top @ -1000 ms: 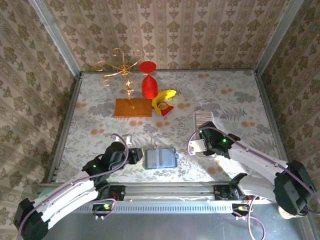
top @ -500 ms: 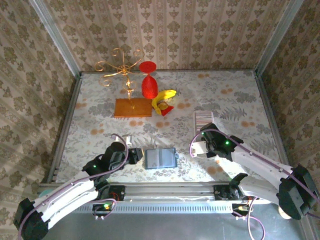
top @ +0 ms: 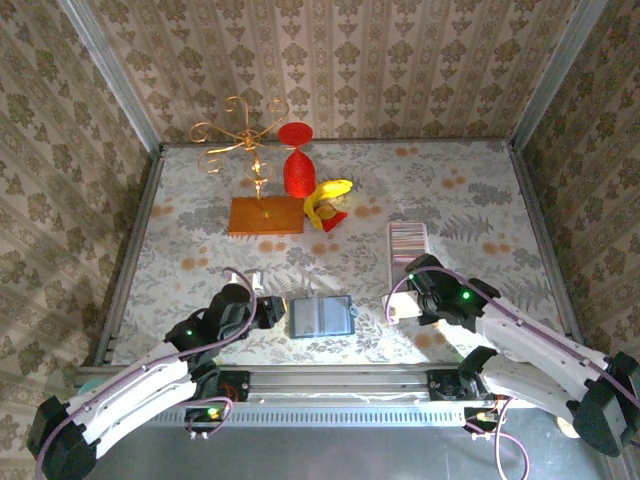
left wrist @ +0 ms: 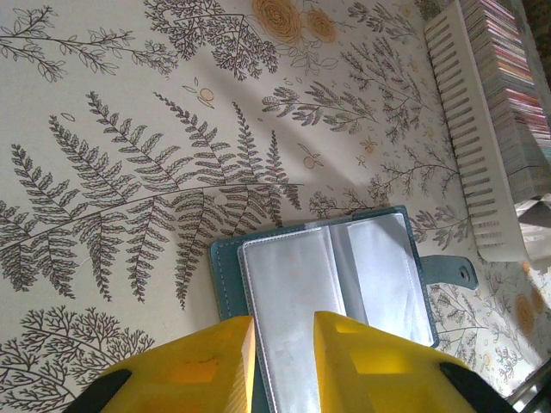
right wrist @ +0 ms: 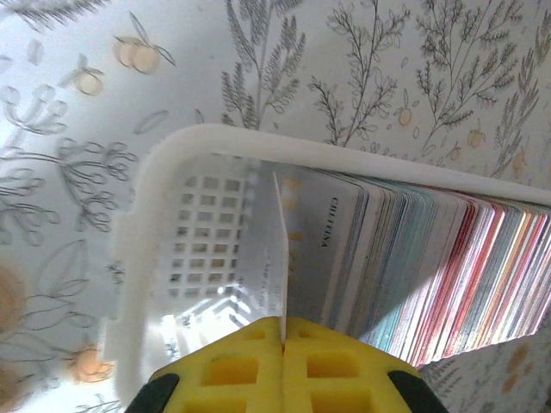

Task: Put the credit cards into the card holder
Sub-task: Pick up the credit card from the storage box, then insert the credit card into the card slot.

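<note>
On the fern-patterned tabletop [top: 200, 240], the left hand [left wrist: 284, 325] is seen at the near left. Its two yellow fingers [left wrist: 207, 361] are parted by a narrow gap and held just over the near-left edge of the card holder [left wrist: 344, 275]. That edge is not touched. The card holder, a teal folder with clear sleeves and a snap tab, is laid open and flat near the front edge, between the two arms. Further right, the right hand [right wrist: 282, 325] is clenched on one credit card [right wrist: 281, 249], which is pinched edge-on and upright at the near end of a white slotted tray [right wrist: 258, 142]. The other credit cards [right wrist: 448, 258] are packed upright in a row just behind it, along the rest of the tray. The tray is placed lengthwise, apart from the card holder, to its right and a little farther back.
</note>
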Robot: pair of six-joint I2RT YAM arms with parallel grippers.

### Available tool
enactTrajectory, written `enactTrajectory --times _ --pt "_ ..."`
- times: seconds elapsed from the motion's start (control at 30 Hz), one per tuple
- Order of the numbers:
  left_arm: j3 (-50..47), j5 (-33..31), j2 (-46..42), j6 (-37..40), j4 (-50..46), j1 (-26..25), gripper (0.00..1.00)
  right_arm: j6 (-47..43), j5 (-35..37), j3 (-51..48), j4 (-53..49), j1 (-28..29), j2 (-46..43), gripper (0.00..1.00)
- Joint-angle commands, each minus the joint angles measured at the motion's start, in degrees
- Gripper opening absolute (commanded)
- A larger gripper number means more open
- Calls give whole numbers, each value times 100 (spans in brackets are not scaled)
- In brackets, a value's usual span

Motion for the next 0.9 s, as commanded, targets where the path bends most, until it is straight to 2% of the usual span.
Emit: enactTrajectory --times 0.0,0.17,0.23,0.33,0.5,0.57,0.67,0.77,0.87 --pt "34 -25 -85 -9 -171 -44 25 831 -511 417 -825 223 -402 0" --pt "39 50 -76 -61 -143 -44 24 2026 -496 770 -1053 559 -835 0" --pt "78 97 -74 -69 -144 -46 24 3066 -371 966 -798 640 -886 0" --pt "141 194 -46 -79 -127 -44 24 4874 -587 1349 -451 651 -794 0" --pt "223 525 278 -158 109 -54 28 8475 -1027 1586 343 652 -227 0" --pt "304 639 487 -174 145 -70 30 9772 -1360 1446 714 668 7 0" --pt "396 719 820 -218 254 -146 31 11538 -1597 830 1938 833 303 0" --pt "421 789 1128 -267 484 -212 31 12539 -1640 251 3217 1118 622 0" --pt "449 832 1420 -344 560 -263 32 12765 -1311 234 3368 1458 1034 0"
